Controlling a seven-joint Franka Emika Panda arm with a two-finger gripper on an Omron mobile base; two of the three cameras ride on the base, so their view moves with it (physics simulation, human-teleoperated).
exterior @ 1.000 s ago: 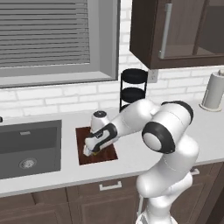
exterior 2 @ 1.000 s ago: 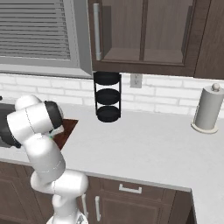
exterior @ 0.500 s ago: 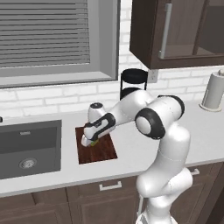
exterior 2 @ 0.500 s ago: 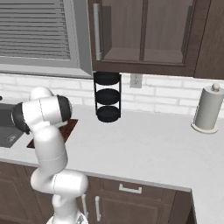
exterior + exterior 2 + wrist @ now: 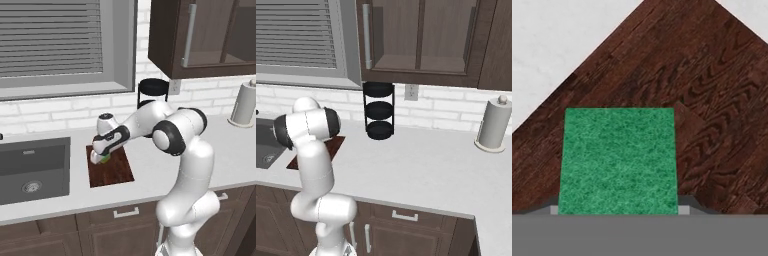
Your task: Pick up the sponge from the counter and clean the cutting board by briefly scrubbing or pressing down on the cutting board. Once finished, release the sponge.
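Note:
The dark reddish-brown cutting board (image 5: 112,171) lies on the light counter (image 5: 235,150) just right of the sink. My gripper (image 5: 100,156) reaches down over the board's far left corner, shut on the sponge (image 5: 104,159), whose green and yellow edge shows under the hand. In the hand view the sponge (image 5: 618,159) shows its green face between the fingertips, with the board's wood grain (image 5: 712,100) close behind it and a patch of counter (image 5: 557,40) at the upper left. In the right base view my arm covers most of the board (image 5: 337,145).
A dark recessed sink (image 5: 31,167) sits left of the board. A black three-tier rack (image 5: 379,110) stands against the brick wall, and a paper towel roll (image 5: 492,125) at the far right. Wall cabinets hang above. Open counter stretches right of the board.
The hand with the sponge has slid from the board's left middle toward its far left corner. The elbow has risen a little.

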